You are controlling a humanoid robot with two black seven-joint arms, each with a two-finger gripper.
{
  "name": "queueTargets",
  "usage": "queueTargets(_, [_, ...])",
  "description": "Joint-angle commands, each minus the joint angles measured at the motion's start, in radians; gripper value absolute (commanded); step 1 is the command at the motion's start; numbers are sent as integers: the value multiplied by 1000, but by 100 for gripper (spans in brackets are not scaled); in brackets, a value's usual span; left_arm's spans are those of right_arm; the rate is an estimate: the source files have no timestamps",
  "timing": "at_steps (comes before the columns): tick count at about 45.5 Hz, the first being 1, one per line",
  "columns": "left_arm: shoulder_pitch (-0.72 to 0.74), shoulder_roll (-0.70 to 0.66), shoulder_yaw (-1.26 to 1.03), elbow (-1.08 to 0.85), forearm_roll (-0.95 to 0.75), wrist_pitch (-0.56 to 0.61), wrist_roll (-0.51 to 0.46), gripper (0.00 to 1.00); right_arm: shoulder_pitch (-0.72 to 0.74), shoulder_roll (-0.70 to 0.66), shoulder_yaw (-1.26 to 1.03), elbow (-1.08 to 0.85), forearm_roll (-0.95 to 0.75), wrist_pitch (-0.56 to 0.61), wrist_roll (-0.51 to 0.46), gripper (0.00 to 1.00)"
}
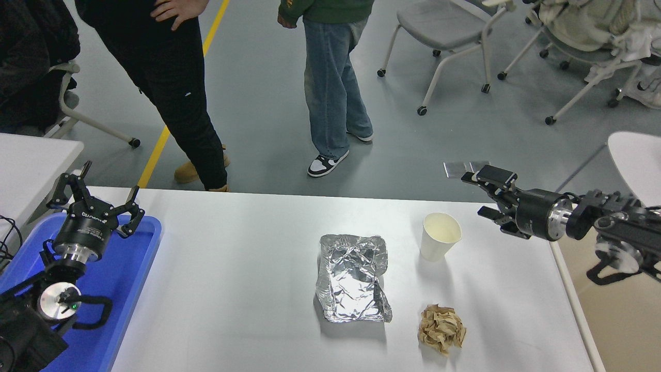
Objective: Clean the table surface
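Observation:
The white table surface [237,279] fills the lower middle of the head view. On it lie a crumpled sheet of silver foil [352,277], a white paper cup [440,236] standing upright, and a crumpled brown paper ball [441,327]. My right gripper [477,194] is open and empty. It points left, level with the table's far right edge, just right of the cup and apart from it. My left gripper [95,194] is open and empty, parked at the lower left over the blue tray.
A blue plastic tray [124,281] lies at the table's left end under the left arm. A beige bin [614,305] stands off the right edge. A smaller white tabletop [31,160] is at left. Two people stand beyond the far edge, with wheeled chairs behind.

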Motion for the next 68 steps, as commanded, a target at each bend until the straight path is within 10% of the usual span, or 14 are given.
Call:
queueTargets(1, [-1,-1,0,0,0,0,0,100,84,50,-89,17,-46,1,-118,100])
queueTargets(68, [1,-1,-2,0,0,0,0,100,-50,431,-171,-474,-95,16,-129,96])
